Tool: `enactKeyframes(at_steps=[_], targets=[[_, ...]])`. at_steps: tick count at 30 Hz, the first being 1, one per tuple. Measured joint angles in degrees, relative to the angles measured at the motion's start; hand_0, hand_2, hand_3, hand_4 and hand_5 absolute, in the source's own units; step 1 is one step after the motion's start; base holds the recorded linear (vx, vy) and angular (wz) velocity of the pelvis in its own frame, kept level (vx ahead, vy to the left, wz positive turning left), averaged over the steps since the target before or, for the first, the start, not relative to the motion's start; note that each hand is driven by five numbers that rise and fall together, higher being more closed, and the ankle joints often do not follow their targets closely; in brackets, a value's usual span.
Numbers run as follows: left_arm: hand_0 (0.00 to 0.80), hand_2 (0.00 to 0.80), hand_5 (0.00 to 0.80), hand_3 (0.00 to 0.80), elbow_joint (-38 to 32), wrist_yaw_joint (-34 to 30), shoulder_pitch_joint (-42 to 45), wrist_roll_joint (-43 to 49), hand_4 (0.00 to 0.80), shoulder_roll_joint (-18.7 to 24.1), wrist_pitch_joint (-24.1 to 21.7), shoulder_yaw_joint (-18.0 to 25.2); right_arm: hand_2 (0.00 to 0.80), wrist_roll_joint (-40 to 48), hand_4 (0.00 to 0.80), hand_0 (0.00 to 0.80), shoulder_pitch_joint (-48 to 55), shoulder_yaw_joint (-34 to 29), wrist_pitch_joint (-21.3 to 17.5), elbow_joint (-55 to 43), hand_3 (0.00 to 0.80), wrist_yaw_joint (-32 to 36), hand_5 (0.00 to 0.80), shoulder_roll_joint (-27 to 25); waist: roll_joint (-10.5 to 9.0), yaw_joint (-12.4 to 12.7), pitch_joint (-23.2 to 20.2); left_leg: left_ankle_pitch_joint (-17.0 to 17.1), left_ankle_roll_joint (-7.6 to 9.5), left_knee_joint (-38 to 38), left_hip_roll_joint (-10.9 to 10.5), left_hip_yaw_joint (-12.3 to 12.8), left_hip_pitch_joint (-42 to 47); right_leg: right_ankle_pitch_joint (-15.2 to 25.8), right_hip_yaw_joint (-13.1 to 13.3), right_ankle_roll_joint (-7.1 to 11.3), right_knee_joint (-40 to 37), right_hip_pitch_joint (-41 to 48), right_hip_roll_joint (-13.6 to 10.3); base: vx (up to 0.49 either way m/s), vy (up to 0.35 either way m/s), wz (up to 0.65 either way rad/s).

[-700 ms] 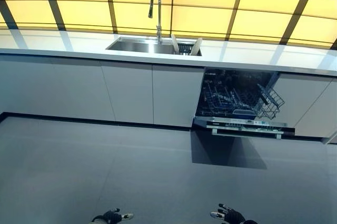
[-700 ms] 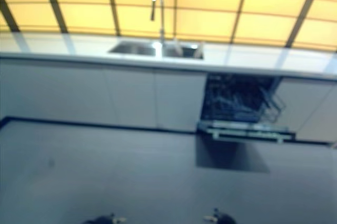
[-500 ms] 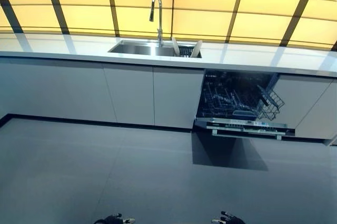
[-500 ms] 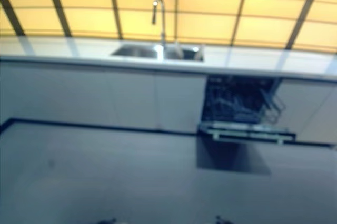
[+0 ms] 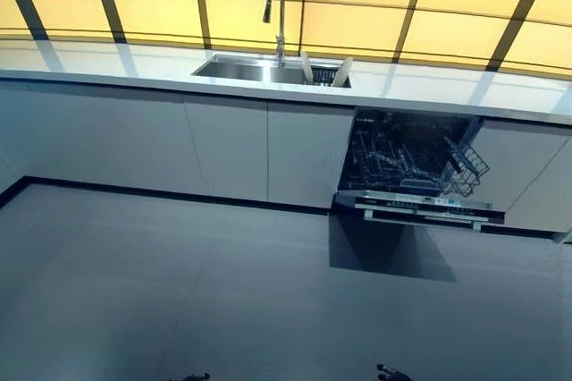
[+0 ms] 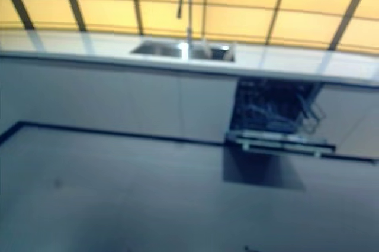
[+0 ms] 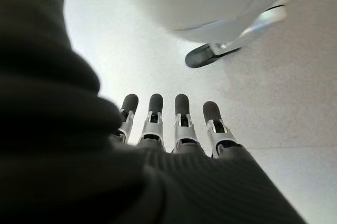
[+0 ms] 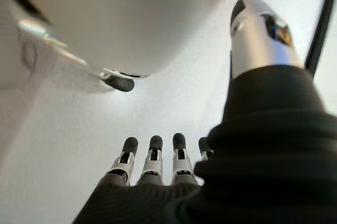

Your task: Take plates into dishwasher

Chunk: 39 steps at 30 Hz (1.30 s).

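Plates [image 5: 326,71]: I'm seeing two standing in the sink [image 5: 241,70], upper middle of the frame.
Dishwasher [image 5: 407,166]: sitting right of centre, door hanging open.
Left hand [image 7: 174,126]: I'm holding its fingers straight, gripping nothing.
Right hand [image 8: 152,163]: fingers straight, carrying nothing.

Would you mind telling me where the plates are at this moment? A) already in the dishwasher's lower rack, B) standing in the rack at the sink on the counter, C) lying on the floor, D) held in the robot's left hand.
B: two pale plates stand on edge in the rack at the sink, above and left of the open dishwasher; the left hand and right hand hold nothing.
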Motion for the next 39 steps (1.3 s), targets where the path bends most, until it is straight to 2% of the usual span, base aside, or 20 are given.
enactKeyframes(at_steps=[1,3,5,7,10,12,15,18,20,23,26,30,32,33,34,35,36,37,38,39], targets=[[0.0,0.0,0.0,0.0,-0.12,-0.04,0.0,0.28,0.0,0.06,0.0,0.0,0.0,-0.06,0.0,0.0,-0.02,0.94,-0.38,-1.53,0.0,0.41,0.0,-0.15,-0.03,0.0,0.04,0.0,0.01,0.0,0.0,0.0,-0.05,0.11,-0.01,0.17,-0.11,-0.02,0.0,-0.038,0.123,-0.04],[0.0,0.0,0.0,0.0,-1.37,-0.31,0.04,1.28,0.0,0.39,0.06,-0.51,0.0,2.24,0.0,0.0,-0.08,4.76,0.09,-16.47,0.0,3.68,0.0,-1.58,-0.54,-0.01,-0.21,0.21,0.2,-0.01,-0.25,-0.06,-0.09,0.19,-1.25,0.27,0.41,-0.34,-0.53,-0.013,0.177,-0.01],[0.0,0.0,0.0,0.0,-2.45,-0.22,0.15,1.26,0.0,0.46,0.49,-0.71,0.0,8.22,0.0,0.0,-0.7,6.28,0.81,-33.73,0.0,5.61,0.0,-3.38,-1.16,-0.07,-0.07,0.58,0.7,0.32,-1.51,-0.35,-0.59,0.11,-1.73,0.16,3.38,-2.67,-1.8,0.039,0.237,0.03],[0.0,0.0,0.0,0.0,-3.03,-0.15,-0.05,1.26,0.0,0.49,0.87,-0.67,0.0,14.05,0.0,0.0,-3.4,6.16,0.47,-43.81,0.0,6.38,0.0,-4.25,-1.58,-0.02,0.2,0.56,1.64,0.88,-3.23,-0.73,-0.88,-0.54,-1.96,0.53,6.2,-4.11,-3.6,0.101,0.309,0.12],[0.0,0.0,0.0,0.0,-2.29,-0.01,-0.3,1.21,0.0,0.7,0.87,-0.4,0.0,21.64,0.0,0.0,-6.62,4.46,0.2,-55.04,0.0,7.04,0.0,-7.47,-1.97,-0.1,1.66,-2.03,6.84,3.36,-8.58,-1.89,-0.68,-2.62,-0.84,3.88,15.15,-6.41,-8.18,0.186,0.301,0.19],[0.0,0.0,0.0,0.0,-2.2,0.11,-0.47,1.14,0.0,0.45,1.0,-0.42,0.0,26.66,0.0,0.0,-8.95,2.16,-0.42,-59.02,0.0,7.69,0.0,-8.26,0.94,-0.28,3.89,-1.98,8.41,3.11,-7.62,-1.96,0.54,1.52,0.74,5.05,24.15,-10.57,-8.41,0.259,0.166,0.07],[0.0,0.0,0.0,0.0,-1.76,0.28,-0.19,0.73,0.0,1.33,1.06,-0.34,0.0,33.83,0.0,0.0,-11.07,-1.61,-0.82,-67.08,0.0,8.7,0.0,-8.94,1.5,-0.63,4.29,-2.09,8.87,2.56,-7.85,-2.6,0.5,0.61,2.3,6.02,29.9,-14.89,-7.98,0.286,0.053,0.11],[0.0,0.0,0.0,0.0,0.85,0.36,-0.56,0.65,0.0,1.54,0.72,-0.06,0.0,39.65,0.0,0.0,-16.83,-4.7,-2.86,-72.5,0.0,8.27,0.0,-8.6,1.5,-1.93,4.3,-2.04,8.78,2.37,-9.01,-4.49,0.31,-0.51,2.97,6.47,23.67,-15.34,-5.2,0.466,0.003,0.09],[0.0,0.0,0.0,0.0,3.39,0.37,-1.57,0.79,0.0,1.25,-0.48,0.61,0.0,42.26,0.0,0.0,-20.65,-6.13,-4.17,-74.46,0.0,7.21,0.0,-7.75,1.41,-2.21,4.35,-1.88,8.56,2.84,-10.94,-6.43,0.27,-0.6,3.08,6.31,14.78,-14.67,-1.98,0.519,-0.032,-0.02],[0.0,0.0,0.0,0.0,6.85,0.32,-3.12,1.26,0.0,0.74,-1.65,0.57,0.0,42.68,0.0,0.0,-23.21,-6.63,-4.19,-75.28,0.0,4.69,0.0,-8.27,1.64,-4.45,5.55,-3.18,10.34,4.19,-11.82,-8.48,0.26,0.84,3.16,6.12,5.88,-14.84,1.35,0.535,-0.051,0.41],[0.0,0.0,0.0,0.0,8.05,0.13,-4.43,1.37,0.0,0.49,-2.44,0.04,0.0,42.48,0.0,0.0,-23.83,-8.8,-4.19,-77.2,0.0,1.39,0.0,-10.35,1.08,-5.29,7.31,-5.65,12.02,6.63,-13.7,-10.18,1.86,4.27,2.39,5.99,-1.66,-15.11,1.72,0.538,-0.113,0.46],[0.0,0.0,0.0,0.0,8.07,0.08,-4.36,3.15,0.0,0.37,-2.86,0.1,0.0,42.39,0.0,0.0,-25.55,-12.23,-4.17,-78.96,0.0,0.41,0.0,-12.21,-0.01,-6.46,7.77,-11.0,13.69,10.51,-15.84,-11.19,4.51,5.66,0.06,5.73,-0.89,-14.79,-0.04,0.617,-0.209,0.39],[0.0,0.0,0.0,0.0,8.04,0.12,-3.02,3.26,0.0,-0.04,-3.02,0.73,0.0,42.39,0.0,0.0,-27.87,-13.3,-3.93,-79.2,0.0,0.36,0.0,-13.57,1.26,-6.54,7.02,-14.43,12.92,12.63,-15.48,-11.7,5.64,6.1,-3.95,4.33,3.13,-14.81,0.0,0.48,-0.188,0.04],[0.0,0.0,0.0,0.0,7.69,0.12,-1.64,3.28,0.0,-0.09,-3.39,0.93,0.0,41.82,0.0,0.0,-29.33,-13.44,-3.87,-79.36,0.0,0.14,0.0,-14.04,2.26,-6.6,5.67,-16.25,11.14,12.88,-14.42,-11.64,7.25,6.55,-6.83,2.58,5.33,-14.12,0.64,0.443,-0.19,-0.04],[0.0,0.0,0.0,0.0,7.66,0.09,-0.46,3.31,0.0,-0.13,-3.8,1.15,0.0,41.21,0.0,0.0,-30.15,-13.12,-3.71,-79.42,0.0,-0.11,0.0,-14.19,3.39,-6.54,4.65,-17.71,7.71,13.3,-13.32,-11.39,8.64,6.9,-8.35,0.85,6.16,-12.38,2.01,0.657,-0.319,0.09],[0.0,0.0,0.0,0.0,7.5,0.34,0.03,3.12,0.0,0.43,-5.03,2.16,0.0,39.64,0.0,0.0,-31.48,-12.95,-3.26,-79.93,0.0,-0.56,0.0,-14.71,1.05,-6.73,2.94,-19.17,2.59,28.86,-14.91,-5.46,3.34,6.0,-7.94,-7.94,4.18,-7.79,0.83,0.583,-0.315,0.2],[0.0,0.0,0.0,0.0,7.29,0.68,-0.28,2.74,0.0,0.07,-5.81,2.57,0.0,38.94,0.0,0.0,-31.99,-13.03,-2.8,-80.15,0.0,-0.62,0.0,-15.4,1.44,-6.22,2.76,-16.72,-1.94,40.89,-13.69,-0.76,-1.85,4.9,-7.64,-8.36,3.12,-6.08,0.9,0.535,-0.305,0.18],[0.0,0.0,0.0,0.0,6.62,1.1,-0.36,1.84,0.0,0.05,-6.61,2.8,0.0,38.61,0.0,0.0,-32.76,-12.77,-2.67,-80.2,0.0,-0.86,0.0,-15.7,1.57,-5.78,2.43,-9.92,-6.17,51.73,-11.91,2.44,-7.51,4.08,-6.68,-8.63,2.49,-4.52,0.84,0.303,-0.163,-0.06],[0.0,0.0,0.0,0.0,3.97,1.52,-0.67,1.0,0.0,0.15,-6.87,3.19,0.0,38.17,0.0,0.0,-33.89,-12.66,-2.63,-80.24,0.0,-1.07,0.0,-15.98,1.39,-3.97,2.57,-8.14,-5.8,59.32,-9.22,5.11,-12.59,3.19,-6.15,-8.71,2.0,-2.55,0.9,0.341,-0.103,-0.19],[0.0,0.0,0.0,0.0,0.9,1.86,-0.63,0.7,0.0,0.51,-6.71,2.93,0.0,37.91,0.0,0.0,-34.91,-12.73,-2.68,-80.74,0.0,-1.53,0.0,-16.41,0.94,-3.58,2.38,-9.01,-4.18,62.09,-6.94,5.84,-16.51,3.33,-6.08,-8.39,1.87,-1.87,0.58,0.399,-0.04,-0.28]])
